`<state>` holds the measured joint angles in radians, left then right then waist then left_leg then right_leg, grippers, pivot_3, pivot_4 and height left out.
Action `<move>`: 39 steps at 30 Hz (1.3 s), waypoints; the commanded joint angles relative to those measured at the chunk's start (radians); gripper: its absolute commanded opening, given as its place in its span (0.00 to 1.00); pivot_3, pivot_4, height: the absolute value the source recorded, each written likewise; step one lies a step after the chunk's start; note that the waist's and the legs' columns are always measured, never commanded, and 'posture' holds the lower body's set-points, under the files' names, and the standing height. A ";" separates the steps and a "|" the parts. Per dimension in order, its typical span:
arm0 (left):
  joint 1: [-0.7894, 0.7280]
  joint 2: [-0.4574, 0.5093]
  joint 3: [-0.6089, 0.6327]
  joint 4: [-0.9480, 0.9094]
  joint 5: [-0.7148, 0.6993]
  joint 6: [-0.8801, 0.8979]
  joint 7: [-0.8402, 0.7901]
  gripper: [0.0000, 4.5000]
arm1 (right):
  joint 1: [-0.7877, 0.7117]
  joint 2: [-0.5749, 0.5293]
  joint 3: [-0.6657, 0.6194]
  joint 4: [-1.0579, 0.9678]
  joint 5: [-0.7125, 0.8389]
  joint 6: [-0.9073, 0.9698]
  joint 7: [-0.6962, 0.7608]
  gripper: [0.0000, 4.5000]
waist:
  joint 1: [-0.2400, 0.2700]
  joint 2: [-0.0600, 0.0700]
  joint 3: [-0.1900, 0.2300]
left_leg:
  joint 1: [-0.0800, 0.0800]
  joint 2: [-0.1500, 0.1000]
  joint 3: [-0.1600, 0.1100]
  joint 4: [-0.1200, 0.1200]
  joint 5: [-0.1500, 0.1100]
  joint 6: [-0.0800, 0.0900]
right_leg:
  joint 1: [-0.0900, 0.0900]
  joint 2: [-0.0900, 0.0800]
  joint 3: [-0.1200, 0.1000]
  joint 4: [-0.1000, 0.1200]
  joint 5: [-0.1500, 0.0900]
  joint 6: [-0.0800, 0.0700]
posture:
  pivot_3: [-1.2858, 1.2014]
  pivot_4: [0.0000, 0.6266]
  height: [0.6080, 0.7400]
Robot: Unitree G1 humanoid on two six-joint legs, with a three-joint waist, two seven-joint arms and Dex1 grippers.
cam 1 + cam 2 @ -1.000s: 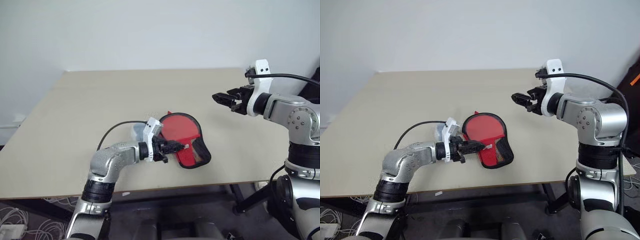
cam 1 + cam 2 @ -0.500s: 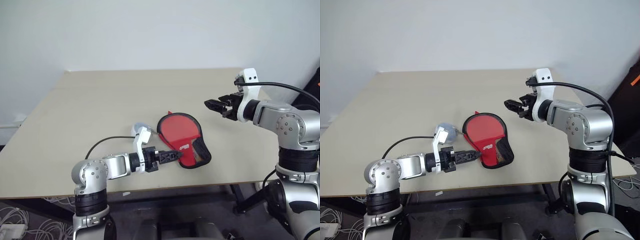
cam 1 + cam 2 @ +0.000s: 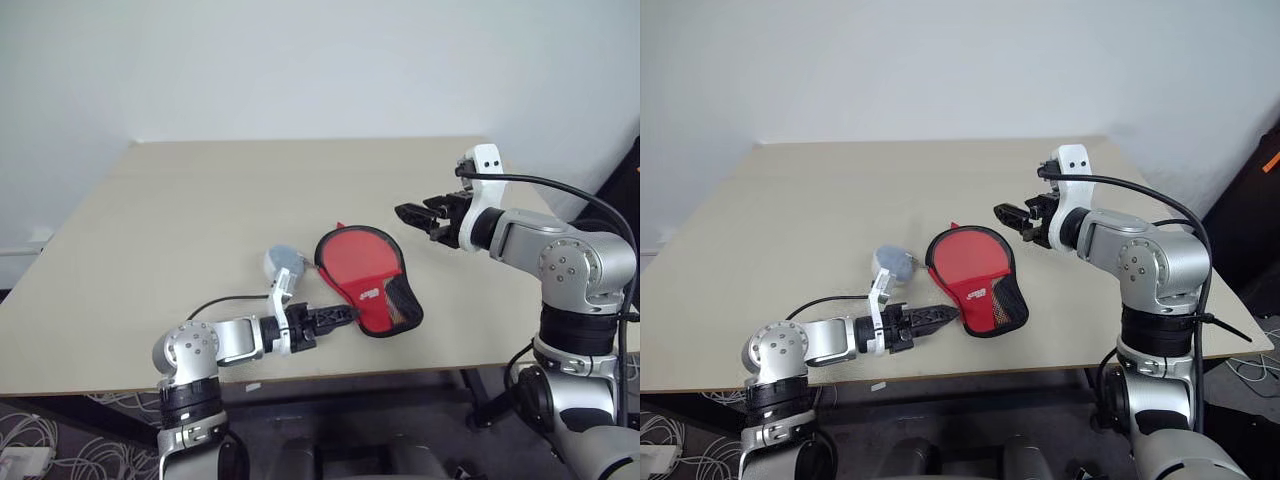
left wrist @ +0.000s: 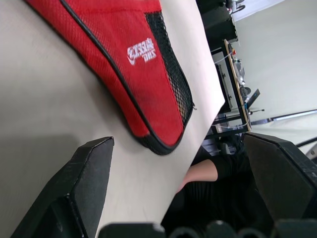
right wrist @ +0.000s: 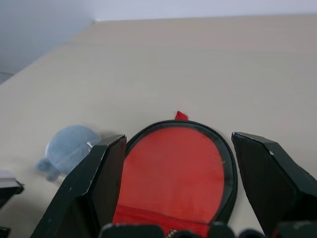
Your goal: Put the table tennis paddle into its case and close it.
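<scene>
Before you stands a beige table set against a plain pale wall. Beneath its near edge, at your lower left, white cables lie coiled on a dark floor. In the left wrist view, black metal stands rise beyond the table's edge.

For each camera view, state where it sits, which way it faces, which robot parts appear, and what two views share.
Head stereo pair: looks forward and down at the table; shows both arms, left gripper, right gripper.
Left wrist: looks along open fingers at the case.
Right wrist: open fingers frame the case from above.
Shared: both wrist views show the case; the right also shows the grey-blue item.
</scene>
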<state>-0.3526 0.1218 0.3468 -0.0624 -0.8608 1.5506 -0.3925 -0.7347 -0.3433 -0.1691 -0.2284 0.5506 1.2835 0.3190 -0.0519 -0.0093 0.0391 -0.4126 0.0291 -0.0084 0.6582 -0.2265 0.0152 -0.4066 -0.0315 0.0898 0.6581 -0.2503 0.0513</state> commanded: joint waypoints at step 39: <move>-0.107 -0.133 -0.040 0.190 0.117 0.010 0.255 0.60 | -0.041 0.095 -0.023 -0.052 0.028 0.038 -0.068 0.82 | -0.001 0.000 0.000 | 0.001 -0.001 -0.001 -0.002 0.000 0.000 | 0.000 0.000 0.000 -0.001 0.000 0.000 | 0.52 0.00 1.00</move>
<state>-0.4831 -0.0186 0.3187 0.1172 -0.7761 1.5091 -0.1603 -0.7389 -0.2514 -0.1769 -0.2496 0.5611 1.3279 0.2539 -0.0529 -0.0093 0.0386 -0.4119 0.0283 -0.0091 0.6562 -0.2265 0.0152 -0.4064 -0.0319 0.0896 0.6572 -0.2505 0.0514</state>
